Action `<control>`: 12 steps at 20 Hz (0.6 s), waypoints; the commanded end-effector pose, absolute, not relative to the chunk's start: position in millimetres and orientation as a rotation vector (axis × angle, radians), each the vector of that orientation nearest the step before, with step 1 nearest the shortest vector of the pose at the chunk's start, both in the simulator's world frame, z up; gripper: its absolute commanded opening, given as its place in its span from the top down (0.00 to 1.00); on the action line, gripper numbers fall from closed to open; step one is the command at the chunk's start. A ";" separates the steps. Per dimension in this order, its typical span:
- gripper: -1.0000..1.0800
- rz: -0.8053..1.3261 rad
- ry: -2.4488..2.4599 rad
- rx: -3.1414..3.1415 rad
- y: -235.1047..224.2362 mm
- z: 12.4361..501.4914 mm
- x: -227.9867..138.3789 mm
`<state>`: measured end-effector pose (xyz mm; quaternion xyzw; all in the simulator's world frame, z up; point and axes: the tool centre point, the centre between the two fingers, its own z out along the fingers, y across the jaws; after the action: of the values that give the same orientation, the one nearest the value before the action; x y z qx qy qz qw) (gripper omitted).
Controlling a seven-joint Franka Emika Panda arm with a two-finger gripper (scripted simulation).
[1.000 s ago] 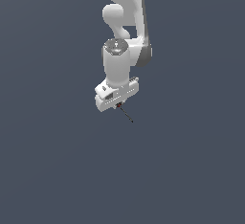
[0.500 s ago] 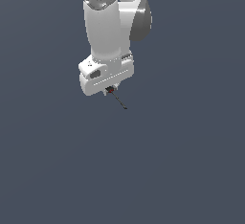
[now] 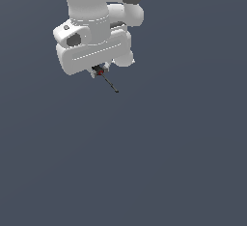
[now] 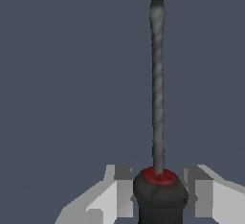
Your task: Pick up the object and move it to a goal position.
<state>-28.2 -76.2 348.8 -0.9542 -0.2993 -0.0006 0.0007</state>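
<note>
One white robot arm [image 3: 99, 7] carries one tool [image 3: 100, 70], with two pale fingers [image 4: 117, 189] visible in the wrist view. Between those fingers sits one screwdriver-like rod [image 4: 157, 89], made up of one thin dark shaft, one black handle and one red band. In the exterior view the rod [image 3: 109, 82] appears small, so finer parts may go uncounted.
</note>
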 end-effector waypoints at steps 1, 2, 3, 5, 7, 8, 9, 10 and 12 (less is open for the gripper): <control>1.00 -0.001 -0.940 -2.996 -82.4 370.3 -25.9; 1.00 -0.001 -0.940 -2.996 -84.5 377.5 -24.9; 1.00 -0.001 -0.940 -2.996 -86.4 384.1 -23.9; 1.00 0.000 -0.939 -2.997 -90.0 395.8 -22.1; 1.00 0.000 -0.939 -2.997 -92.8 405.5 -20.5; 1.00 0.000 -0.939 -2.998 -94.1 409.6 -19.8; 1.00 0.000 -0.939 -2.998 -95.2 413.1 -19.1; 1.00 0.000 -0.939 -2.998 -96.1 416.2 -18.5; 1.00 0.000 -0.939 -2.998 -97.6 421.1 -17.5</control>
<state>-18.3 -96.4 416.5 -0.9543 -0.2988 -0.0001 0.0002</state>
